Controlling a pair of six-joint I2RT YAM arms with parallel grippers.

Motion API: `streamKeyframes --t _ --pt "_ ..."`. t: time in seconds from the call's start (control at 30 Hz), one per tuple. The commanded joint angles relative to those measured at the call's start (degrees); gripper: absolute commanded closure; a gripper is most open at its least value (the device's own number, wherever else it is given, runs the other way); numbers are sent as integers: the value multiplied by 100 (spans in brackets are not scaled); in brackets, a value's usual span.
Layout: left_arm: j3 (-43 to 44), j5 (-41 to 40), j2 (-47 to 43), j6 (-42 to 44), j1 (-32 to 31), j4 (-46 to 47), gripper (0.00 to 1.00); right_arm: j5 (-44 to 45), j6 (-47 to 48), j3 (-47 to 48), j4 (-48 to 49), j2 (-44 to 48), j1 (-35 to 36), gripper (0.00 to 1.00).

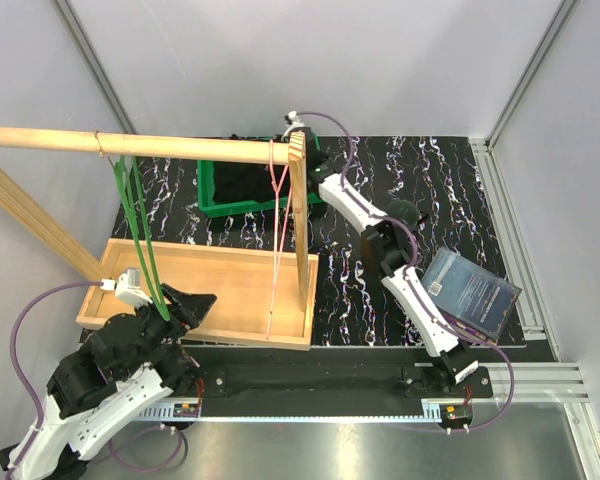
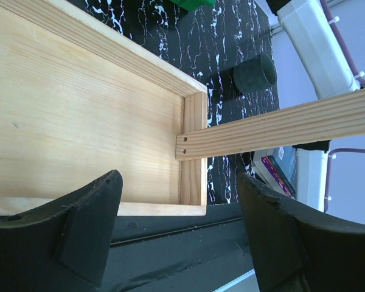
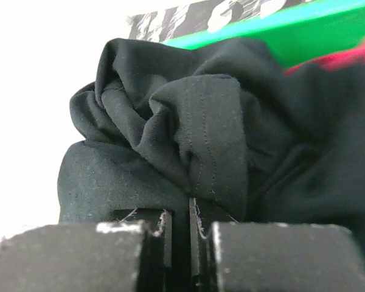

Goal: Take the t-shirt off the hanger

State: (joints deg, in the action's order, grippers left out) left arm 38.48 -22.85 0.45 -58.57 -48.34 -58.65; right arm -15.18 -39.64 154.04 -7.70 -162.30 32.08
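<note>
Right wrist view shows the black t-shirt [image 3: 194, 140] bunched in the green bin [image 3: 304, 30], one fold pinched in the closed jaws of the right gripper [image 3: 190, 234]. The left gripper [image 2: 179, 201] has its jaws open over the wooden tray [image 2: 79, 109]. The cloth seems soft, light and limp; a seamed fold should hold best.

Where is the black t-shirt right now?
Top view, far centre: the black t-shirt lies bunched in the green bin beyond the wooden tray, with the right gripper shut on a fold.

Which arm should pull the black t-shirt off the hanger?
Right, likely: the right gripper is shut on the black t-shirt at the green plastic bin; the left gripper hangs open over the wooden tray.
</note>
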Motion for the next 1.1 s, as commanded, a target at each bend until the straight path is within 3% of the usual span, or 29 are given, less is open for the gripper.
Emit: streamKeyframes --t 0.0,0.07,0.23,0.37,0.47,0.6,0.77,0.9,0.93,1.07 --pt "2 -246 -932 -102 -18 73 20 -354 211 417 -196 -346 361 88" --pt "-7 -255 -924 -120 -18 65 20 -267 298 94 -188 -198 335 75" --pt "2 -255 -836 -103 -18 65 20 -275 527 -567 -196 496 133 69" --pt "2 -246 -792 -94 -18 73 19 -556 501 -988 -319 997 -104 49" --pt "2 -255 -757 -85 -18 82 19 -811 422 -1453 -346 1507 -210 43" --pt "10 -220 -678 -67 -18 82 19 -1004 474 -2087 -407 2122 -394 23" --pt "10 -185 -660 -67 -18 91 18 -803 667 -2991 -434 2914 -632 21" --pt "2 -185 -669 -50 -18 108 18 -416 1045 -3091 -460 2951 -869 27" --pt "2 -176 -660 -50 -18 108 18 -320 1115 -3003 -477 2863 -913 30" --pt "-7 -158 -660 -23 -18 117 18 -170 1406 -1716 -1038 2055 -1001 58"
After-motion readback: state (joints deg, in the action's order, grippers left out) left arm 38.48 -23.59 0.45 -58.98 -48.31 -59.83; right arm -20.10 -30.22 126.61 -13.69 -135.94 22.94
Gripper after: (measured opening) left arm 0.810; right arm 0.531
